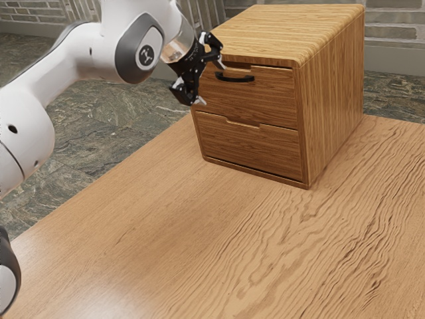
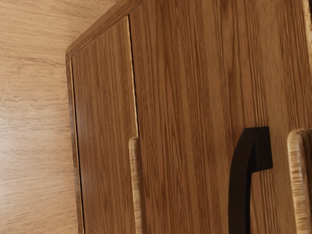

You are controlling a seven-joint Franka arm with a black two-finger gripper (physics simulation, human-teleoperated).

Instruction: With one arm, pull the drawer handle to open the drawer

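Drawer handle (image 1: 234,78), end effector (image 1: 210,84) beside, fingers spread

Grey brick wall (image 1: 33,10) runs along the back, over a dark mottled floor (image 1: 106,126) (stone, it seems). Up front, a broad wood-grain table (image 1: 232,252).

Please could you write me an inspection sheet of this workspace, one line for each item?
Surface: wooden table, bearing a wooden cabinet at its far end.
Job's things: upper drawer looks shut; its black handle is not gripped.
Clutter: nothing seen.
Grippers: pincer open, in front of the upper drawer, beside the handle on the exterior view's left, not around it.
Cables: nothing seen.
Surroundings: stone floor; brick wall behind.
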